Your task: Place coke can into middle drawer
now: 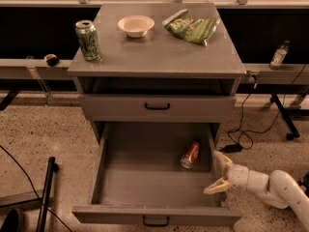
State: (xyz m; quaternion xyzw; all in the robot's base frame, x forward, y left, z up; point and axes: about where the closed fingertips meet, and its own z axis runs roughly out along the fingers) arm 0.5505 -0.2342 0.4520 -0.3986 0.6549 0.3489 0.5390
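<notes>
Grey steel, the drawer (154,214) stood pulled well out, tray open to take a can from above. Just outside the drawer's right wall hung the gripper (211,173), fingers spread wide and holding nothing (by my judgement, the placing was done). Inside the drawer, toward its right rear, the coke can (190,154) lay on its side, near the gripper's farther finger yet apart from it. Above the drawer sat the shut upper drawer (157,108), then a green can (88,40), bowl (136,25) and chip bag (190,25).

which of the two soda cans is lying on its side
The red coke can, lying in the middle drawer near the open claw at its right wall; the green can stands upright on the cabinet top.
</notes>
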